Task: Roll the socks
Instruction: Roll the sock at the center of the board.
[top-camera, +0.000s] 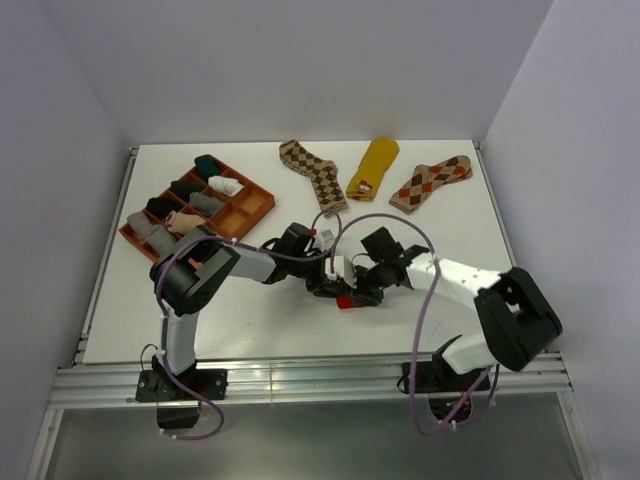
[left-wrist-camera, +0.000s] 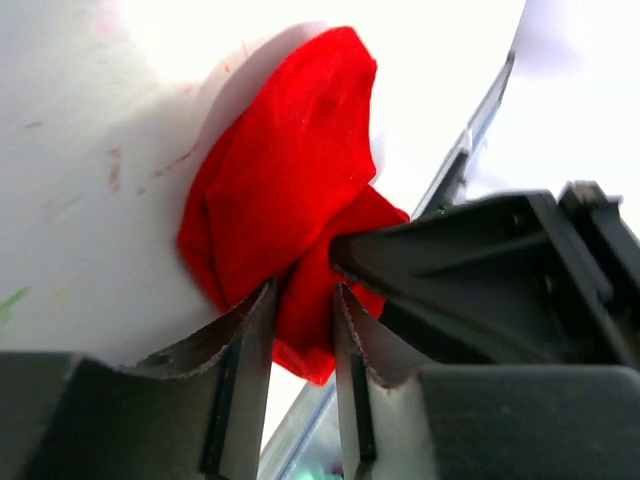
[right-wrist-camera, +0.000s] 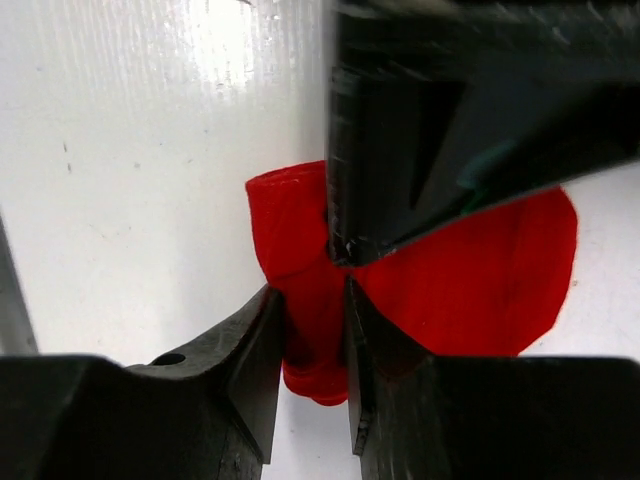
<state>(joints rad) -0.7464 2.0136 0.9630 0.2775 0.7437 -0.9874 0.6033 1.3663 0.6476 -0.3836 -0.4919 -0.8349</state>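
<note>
**Top view.** A white tabletop (top-camera: 470, 225) stands in a corner of plain pale walls (top-camera: 300, 60), with a metal rail (top-camera: 300, 380) along its near edge. At far left lies an orange tray (top-camera: 260, 204) with rolled socks in several compartments. Along the far edge lie an argyle sock (top-camera: 312, 172), a yellow sock (top-camera: 373, 166) and a second argyle sock (top-camera: 430, 183), all flat and apart. The two arms meet at centre front, where only a small patch of the red sock (top-camera: 345, 300) shows beneath them.

**Left wrist view.** The left hand (left-wrist-camera: 303, 310) is opening around a fold at the near end of the red sock. The rest of the sock lies bunched on the tabletop beyond. Faint reddish marks (left-wrist-camera: 115, 175) on the surface are visible only here. A finger of the right hand (left-wrist-camera: 450, 260) enters from the right and touches the sock.

**Right wrist view.** The right hand is clamped on a rolled edge of the same sock, and the left hand presses the fabric just beside it.
</note>
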